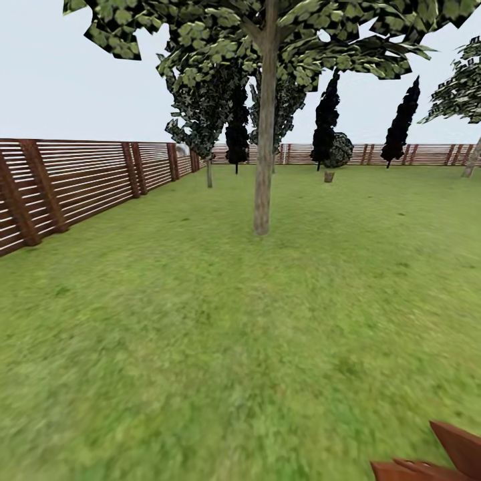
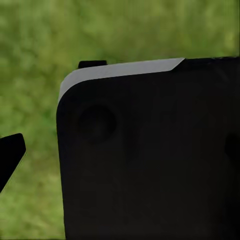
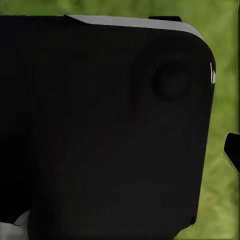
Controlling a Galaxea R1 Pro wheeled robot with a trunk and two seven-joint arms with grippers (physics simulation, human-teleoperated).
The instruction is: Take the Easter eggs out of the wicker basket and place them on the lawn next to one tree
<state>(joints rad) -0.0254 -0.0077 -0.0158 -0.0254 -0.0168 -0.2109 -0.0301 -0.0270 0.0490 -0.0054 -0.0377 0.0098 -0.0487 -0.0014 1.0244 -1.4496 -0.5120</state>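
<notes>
The lawn (image 1: 200,334) spreads wide and bright green ahead of me. A tree (image 1: 262,167) with a straight grey-brown trunk and a broad leafy crown stands in the middle distance, slightly right of centre. The Easter eggs and the wicker basket are out of view. In the left wrist view a black panel of my own body (image 2: 150,160) covers most of the grass, with one dark finger (image 2: 10,156) at the edge. The right wrist view has the same black panel (image 3: 110,130) and a dark finger (image 3: 233,150) at its edge. Whether either gripper holds anything is hidden.
A brown slatted fence (image 1: 80,180) runs along the left and across the back. Dark conical trees (image 1: 401,123) and a smaller leafy tree (image 1: 207,127) stand near the far fence. Another leafy tree (image 1: 467,93) is at far right. A reddish-brown wooden piece (image 1: 441,461) juts in at bottom right.
</notes>
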